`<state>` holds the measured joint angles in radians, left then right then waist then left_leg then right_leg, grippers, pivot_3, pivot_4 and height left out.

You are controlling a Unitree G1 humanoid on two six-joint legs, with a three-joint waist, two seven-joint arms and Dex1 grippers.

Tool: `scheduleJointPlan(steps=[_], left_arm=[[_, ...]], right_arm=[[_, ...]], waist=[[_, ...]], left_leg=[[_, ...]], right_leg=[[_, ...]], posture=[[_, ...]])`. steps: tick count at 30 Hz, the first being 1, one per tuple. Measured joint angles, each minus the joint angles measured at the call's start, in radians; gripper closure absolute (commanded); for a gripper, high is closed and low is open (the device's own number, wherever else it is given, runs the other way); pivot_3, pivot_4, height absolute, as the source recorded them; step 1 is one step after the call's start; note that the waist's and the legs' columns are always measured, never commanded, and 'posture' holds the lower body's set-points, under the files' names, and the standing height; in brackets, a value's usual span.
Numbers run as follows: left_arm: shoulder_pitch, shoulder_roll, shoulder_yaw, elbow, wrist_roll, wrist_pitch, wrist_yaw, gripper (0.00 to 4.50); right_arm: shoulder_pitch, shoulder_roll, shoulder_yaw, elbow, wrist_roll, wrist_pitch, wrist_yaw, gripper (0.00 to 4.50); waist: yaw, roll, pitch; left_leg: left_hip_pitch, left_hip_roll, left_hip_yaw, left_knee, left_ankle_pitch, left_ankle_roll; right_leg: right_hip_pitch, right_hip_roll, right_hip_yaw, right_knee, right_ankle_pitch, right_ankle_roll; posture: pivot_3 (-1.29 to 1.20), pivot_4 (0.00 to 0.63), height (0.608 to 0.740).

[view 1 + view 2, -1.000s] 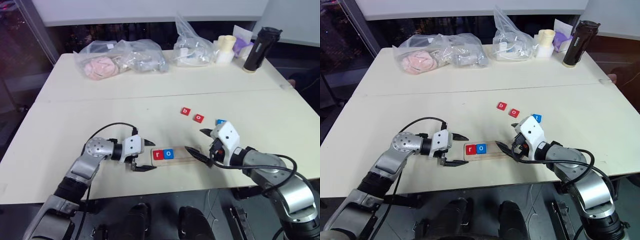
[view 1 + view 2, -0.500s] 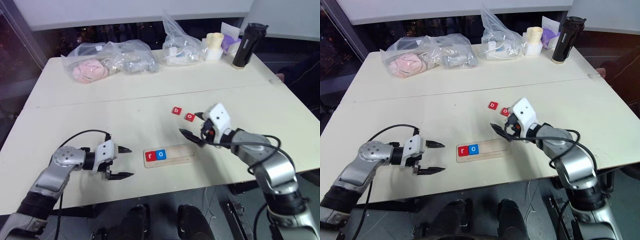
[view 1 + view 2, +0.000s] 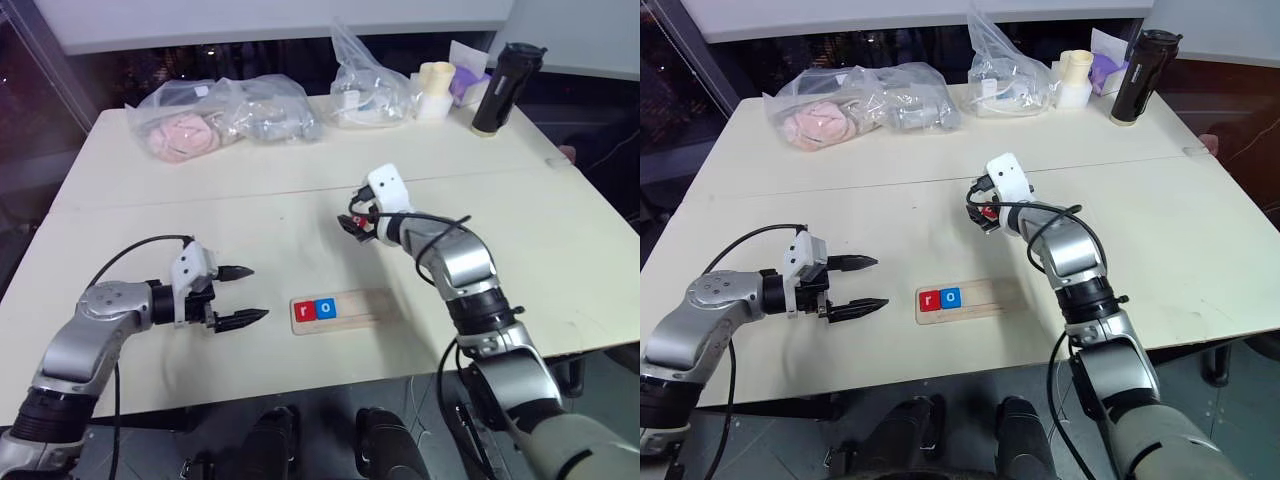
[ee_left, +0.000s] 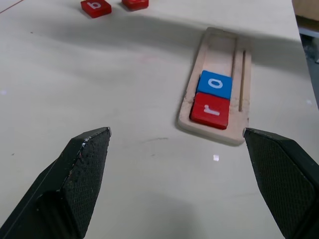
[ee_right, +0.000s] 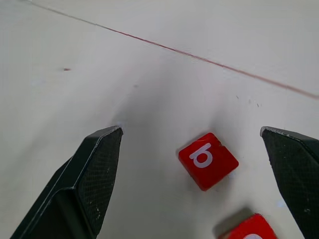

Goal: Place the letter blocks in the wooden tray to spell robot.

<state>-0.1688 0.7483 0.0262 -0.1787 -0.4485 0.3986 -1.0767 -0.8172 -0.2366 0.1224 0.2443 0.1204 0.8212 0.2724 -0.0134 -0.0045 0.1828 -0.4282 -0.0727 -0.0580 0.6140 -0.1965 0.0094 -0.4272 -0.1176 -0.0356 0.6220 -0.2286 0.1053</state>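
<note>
a pale table [image 3: 150,200] carries clutter along its far edge: plastic bags [image 3: 225,115] and a dark bottle [image 3: 496,75] at the far right corner. the wooden tray [image 3: 338,309] lies near the near edge, red r [image 4: 211,110] and blue o [image 4: 215,83] filling its left end. the right gripper [image 5: 199,174], spread wide, hovers over the red b tile [image 5: 207,160] mid-table, another red tile [image 5: 246,229] just beside it. the left gripper [image 3: 240,295], also spread, hangs left of the tray, holding nothing. the tile looks light, stiff and thin; pinching its opposite side edges seems best.

second red tile [image 5: 247,227] cut off, letter unreadable
</note>
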Motion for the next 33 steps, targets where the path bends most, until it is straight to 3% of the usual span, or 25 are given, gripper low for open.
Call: scheduleJointPlan(steps=[14,23,33], left_arm=[[0.005,-0.013,-0.004,-0.003,0.007,0.004,0.033,0.04],[0.004,-0.014,-0.006,-0.001,0.023,0.001,0.036,0.04],[0.008,-0.015,-0.006,-0.003,0.025,-0.013,0.051,0.04]], right_arm=[[-0.136,0.269,-0.207,0.225,-0.035,0.111,-0.4,0.0],[-0.283,0.311,-0.363,0.496,0.005,0.004,-0.553,0.0],[-0.324,0.339,-0.407,0.582,0.032,-0.06,-0.624,0.0]], waist=[[-0.008,0.001,0.0],[-0.009,0.001,0.0],[-0.015,0.001,0.0]], left_leg=[[0.001,0.0,0.0,0.0,0.002,-0.004],[0.001,0.0,0.0,0.0,0.003,-0.004],[0.002,0.0,0.0,0.0,0.003,-0.004]], right_leg=[[-0.003,0.002,0.002,0.009,0.0,-0.001],[-0.003,0.003,0.003,0.009,0.0,-0.001],[-0.002,0.003,0.003,0.009,0.0,-0.001]], posture=[[0.0,0.15,0.725],[0.0,0.15,0.725],[0.0,0.15,0.725]])
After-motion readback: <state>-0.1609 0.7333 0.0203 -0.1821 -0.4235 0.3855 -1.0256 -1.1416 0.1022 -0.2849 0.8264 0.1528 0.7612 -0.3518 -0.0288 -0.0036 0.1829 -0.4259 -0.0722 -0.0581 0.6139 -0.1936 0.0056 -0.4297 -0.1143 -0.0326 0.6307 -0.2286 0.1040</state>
